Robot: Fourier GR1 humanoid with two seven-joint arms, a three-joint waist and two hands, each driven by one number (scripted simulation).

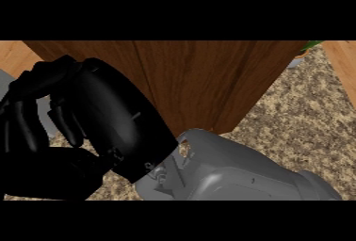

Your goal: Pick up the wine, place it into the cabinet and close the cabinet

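Observation:
The dark wooden cabinet (198,80) fills the upper middle of the head view and shows only a flat wood face with vertical seams. My right hand (115,122) looms close to the camera at the left, in front of the cabinet's left part, on a grey forearm (236,174) coming in from the lower right. Its fingers (24,124) hang down, loosely bent, above the thumb (52,174), and nothing shows between them. No wine bottle is in sight. My left hand is out of view.
Speckled stone counter (299,122) runs to the right of the cabinet. A potted green plant (304,51) stands at the top right, next to a light wood surface (345,66). More light wood (15,55) shows at the top left.

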